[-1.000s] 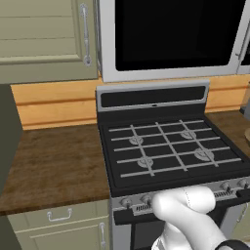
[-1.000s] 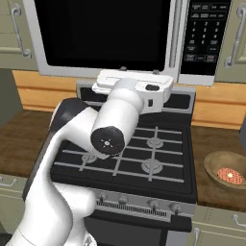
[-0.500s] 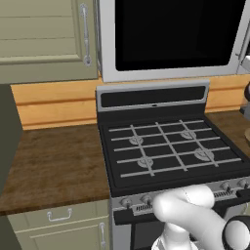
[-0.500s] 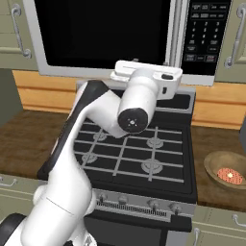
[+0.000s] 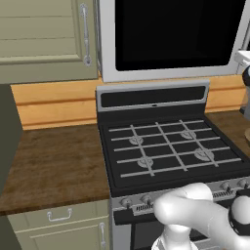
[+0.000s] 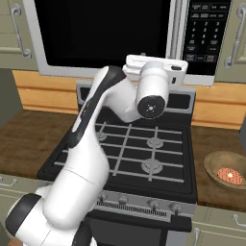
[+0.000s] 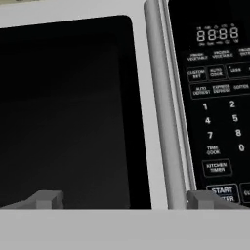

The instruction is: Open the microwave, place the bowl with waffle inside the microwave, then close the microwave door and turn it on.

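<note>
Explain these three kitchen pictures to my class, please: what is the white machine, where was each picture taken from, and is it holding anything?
The white machine is a robot arm on a driving base. Two pictures come from cameras on that base, behind the arm to its left and right. The third comes from a camera on the hand, looking along its two fingertips, which stand apart with nothing between them. It faces the microwave, whose door is closed, with its long silver handle beside the keypad. Below is a black gas stove. The bowl with waffle waits on the wooden counter to the stove's right.
</note>
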